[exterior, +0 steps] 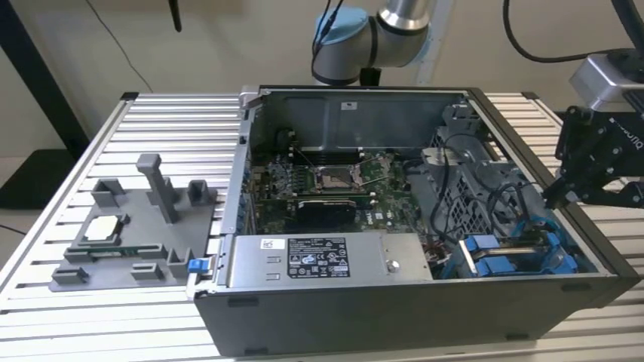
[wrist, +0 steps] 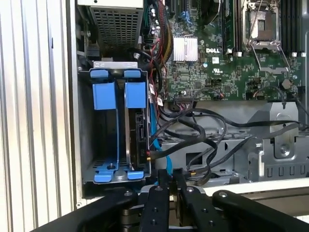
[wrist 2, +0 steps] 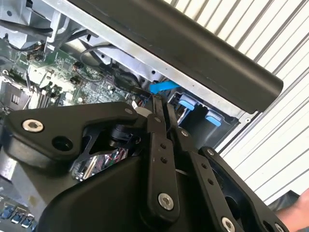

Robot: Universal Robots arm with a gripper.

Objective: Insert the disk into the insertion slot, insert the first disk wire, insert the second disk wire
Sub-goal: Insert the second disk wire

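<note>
1. An open computer case (exterior: 403,317) lies on a ribbed metal surface (exterior: 151,121), with the motherboard (exterior: 322,181) exposed inside it.
2. In the exterior view, the insertion slot (exterior: 508,255) sits in the case's corner towards the exterior view's right, just beside the grey power supply box (exterior: 322,260).
3. In the first wrist view, the insertion slot (wrist: 86,145) shows as a grey metal bay with two compartments side by side, each capped by a bright blue tab.
4. The disk (wrist: 140,137) appears to stand edge-on in the compartment nearer the motherboard (wrist: 217,67), already seated in the bay. Little of it shows beyond a dark edge.
5. The gripper (exterior: 553,200) hangs over the case wall at the exterior view's right, just above the bay end of the case.
6. In both wrist views the gripper (wrist: 170,173) (wrist 2: 163,104) has its jaws clenched. The two black fingers (wrist 2: 155,130) lie close together, with only a thin seam between them.
7. A blue wire (wrist: 153,121) runs alongside the disk and ends right at the fingertips. In the second wrist view, the blue wire (wrist 2: 164,87) lies just past the tips.
8. Whether the wire is pinched between the fingertips cannot be told.
9. Black cables (wrist: 203,130) loop across the metal frame beside the bay.
10. A grey fixture (exterior: 131,241) rests on the surface, well apart from the case, at the exterior view's left.
</note>
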